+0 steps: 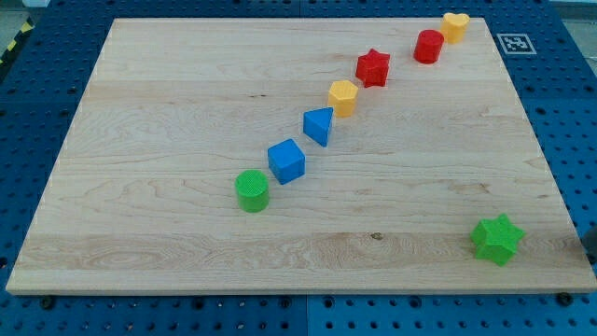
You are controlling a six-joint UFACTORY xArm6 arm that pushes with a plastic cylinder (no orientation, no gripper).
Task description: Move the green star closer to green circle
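Note:
The green star (496, 238) lies near the board's bottom right corner. The green circle (252, 190) stands left of the middle, far to the star's left and a little higher. A dark shape at the view's right edge looks like my tip (590, 250). It sits just right of the green star with a small gap between them, and most of the rod is cut off by the frame.
A diagonal row of blocks runs up and right from the green circle: blue cube (286, 160), blue triangle (319, 125), yellow hexagon (343, 96), red star (373, 67), red cylinder (429, 46), yellow heart (455, 26). The wooden board (140, 233) lies on a blue pegboard.

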